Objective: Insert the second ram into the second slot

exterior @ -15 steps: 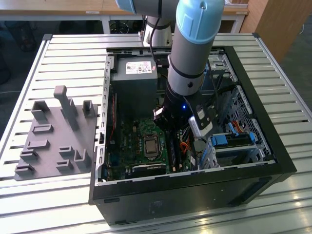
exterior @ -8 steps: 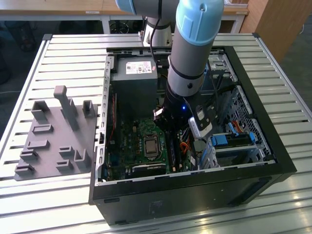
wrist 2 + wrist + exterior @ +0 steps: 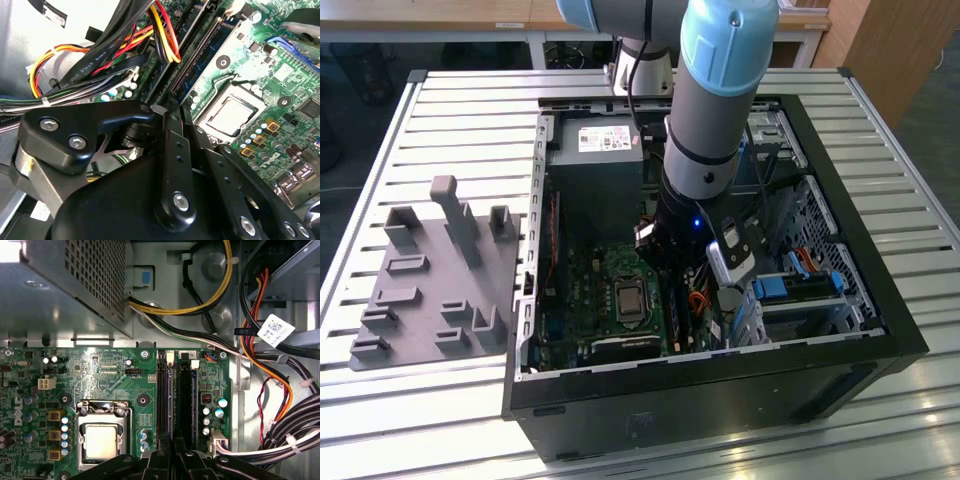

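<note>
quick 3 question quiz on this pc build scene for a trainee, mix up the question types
1. True or false: the grey tray sits inside the case.
2. The gripper hangs over: a) the power supply b) the memory slots c) the grey tray.
3. What colour is the motherboard?
Key: 1 false, the grey tray lies on the table beside the case; 2 b; 3 green.

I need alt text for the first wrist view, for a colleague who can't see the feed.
The black gripper sits directly over the motherboard's four parallel memory slots, beside the square metal processor socket. Above the board is the grey perforated power supply, with bundled yellow, orange and black cables running down the other side.
</note>
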{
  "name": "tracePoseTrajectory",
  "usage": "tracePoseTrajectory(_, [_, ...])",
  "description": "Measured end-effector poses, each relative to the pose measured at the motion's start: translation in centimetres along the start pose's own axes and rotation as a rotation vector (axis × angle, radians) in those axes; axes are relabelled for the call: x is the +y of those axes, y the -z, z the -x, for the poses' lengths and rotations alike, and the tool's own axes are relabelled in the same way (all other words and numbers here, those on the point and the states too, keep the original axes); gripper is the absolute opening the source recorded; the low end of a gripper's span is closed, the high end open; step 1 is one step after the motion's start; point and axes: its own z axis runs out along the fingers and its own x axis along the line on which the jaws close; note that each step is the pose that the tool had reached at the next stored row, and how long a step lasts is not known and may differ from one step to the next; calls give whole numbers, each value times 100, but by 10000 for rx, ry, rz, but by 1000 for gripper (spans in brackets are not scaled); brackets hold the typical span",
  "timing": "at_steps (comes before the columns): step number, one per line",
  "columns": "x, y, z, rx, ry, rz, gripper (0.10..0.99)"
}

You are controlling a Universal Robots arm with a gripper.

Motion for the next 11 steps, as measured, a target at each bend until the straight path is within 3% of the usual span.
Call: tracePoseTrajectory(11, [-1,-23,1,0,0,0,137])
